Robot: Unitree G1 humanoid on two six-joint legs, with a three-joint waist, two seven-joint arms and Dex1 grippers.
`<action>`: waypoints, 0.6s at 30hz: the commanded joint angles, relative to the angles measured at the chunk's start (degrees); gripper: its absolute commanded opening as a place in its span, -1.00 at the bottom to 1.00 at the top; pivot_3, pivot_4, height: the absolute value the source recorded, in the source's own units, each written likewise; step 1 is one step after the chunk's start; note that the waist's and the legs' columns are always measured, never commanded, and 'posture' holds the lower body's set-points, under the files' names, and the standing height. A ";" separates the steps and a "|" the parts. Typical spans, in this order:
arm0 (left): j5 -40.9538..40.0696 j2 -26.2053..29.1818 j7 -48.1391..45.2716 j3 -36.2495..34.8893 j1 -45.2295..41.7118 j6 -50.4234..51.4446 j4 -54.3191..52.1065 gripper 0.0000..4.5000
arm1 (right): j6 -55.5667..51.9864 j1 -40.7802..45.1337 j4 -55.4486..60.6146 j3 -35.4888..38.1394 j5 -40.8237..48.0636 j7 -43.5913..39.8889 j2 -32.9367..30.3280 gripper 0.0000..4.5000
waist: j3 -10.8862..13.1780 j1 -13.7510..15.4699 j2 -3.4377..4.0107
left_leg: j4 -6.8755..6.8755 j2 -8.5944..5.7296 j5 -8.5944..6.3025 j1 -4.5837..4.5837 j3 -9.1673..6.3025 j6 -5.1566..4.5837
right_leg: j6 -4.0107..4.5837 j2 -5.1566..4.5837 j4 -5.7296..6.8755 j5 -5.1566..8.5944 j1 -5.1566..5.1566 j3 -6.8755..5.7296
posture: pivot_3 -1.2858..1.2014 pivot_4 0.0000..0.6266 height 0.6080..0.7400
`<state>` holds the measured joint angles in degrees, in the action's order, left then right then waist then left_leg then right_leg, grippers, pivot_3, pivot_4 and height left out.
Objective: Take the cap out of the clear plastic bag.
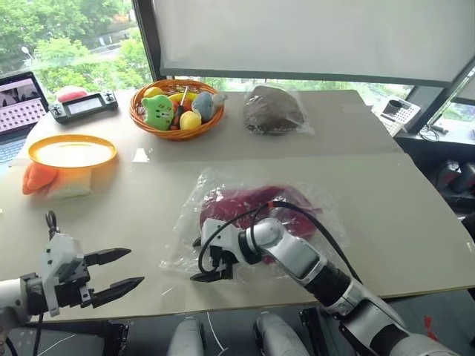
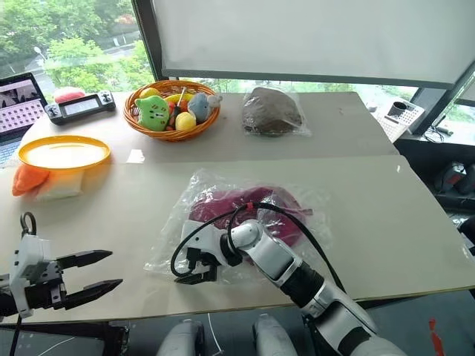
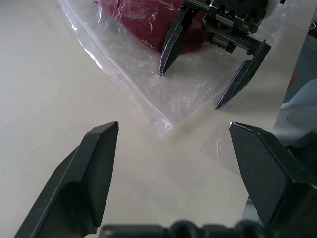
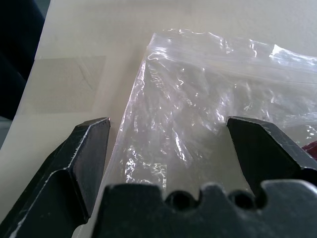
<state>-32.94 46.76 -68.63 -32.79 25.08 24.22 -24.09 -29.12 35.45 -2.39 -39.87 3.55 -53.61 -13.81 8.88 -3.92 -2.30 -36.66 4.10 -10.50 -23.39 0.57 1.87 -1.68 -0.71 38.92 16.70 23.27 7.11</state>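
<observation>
A maroon cap point(image 1: 245, 202) lies inside the clear plastic bag point(image 1: 184, 239) in the middle of the table. My right gripper point(image 1: 202, 261) hovers low over the bag's near-left corner, open, with nothing between its fingers. The right wrist view shows crinkled plastic point(image 4: 198, 89) between the spread fingers. Further left, near the table's front edge, my left gripper point(image 1: 135, 267) stands open and points toward the bag, a hand's width short of it. In the left wrist view the bag corner point(image 3: 163, 106), the cap point(image 3: 133, 20) and the right gripper point(image 3: 189, 89) lie ahead of it.
A wicker basket point(image 1: 141, 117) of plush toys and a brown bagged lump point(image 1: 273, 110) stand at the back. A yellow plate point(image 1: 72, 150) over an orange thing point(image 1: 37, 178) sits far left, with a laptop point(image 1: 18, 104) and a controller point(image 1: 83, 105) behind. The table's front edge is close.
</observation>
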 commanded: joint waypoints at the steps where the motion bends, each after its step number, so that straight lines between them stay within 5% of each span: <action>1: 0.22 0.09 0.16 0.68 -0.61 -1.85 -0.04 0.71 | -2.16 -2.17 -8.64 -1.67 -4.50 0.59 -3.26 0.77 | -0.27 0.15 -0.04 | 0.08 -0.03 -0.02 0.21 0.01 0.03 | 0.24 -0.06 -0.03 0.23 -0.15 0.00 | 0.03 -0.52 1.00; 13: 0.66 0.34 0.84 2.90 -2.55 -3.04 0.87 0.71 | -0.77 -3.18 -11.30 -1.14 -5.40 1.45 -2.94 -0.92 | -0.68 0.38 -0.11 | 0.79 -0.35 -0.16 1.12 0.21 0.27 | 0.35 -0.63 -0.57 0.57 -1.03 -0.12 | 0.03 -0.52 1.00; 18: 1.21 0.13 1.40 3.82 -3.42 -3.49 1.24 0.71 | 3.93 -3.68 -9.56 -1.43 -7.58 2.72 -3.57 -0.98 | -0.69 0.31 -0.09 | 0.85 -0.32 -0.08 1.10 0.21 0.12 | 0.34 -0.63 -0.75 0.56 -1.05 -0.13 | 0.03 -0.52 1.00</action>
<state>-31.66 46.77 -67.61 -28.91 22.25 21.78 -22.65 -24.64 35.13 -7.05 -37.73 1.11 -51.91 -14.10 8.18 -3.61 -2.39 -35.81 3.78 -10.62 -22.28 0.78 2.07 -1.33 -1.35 38.14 17.26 22.21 6.98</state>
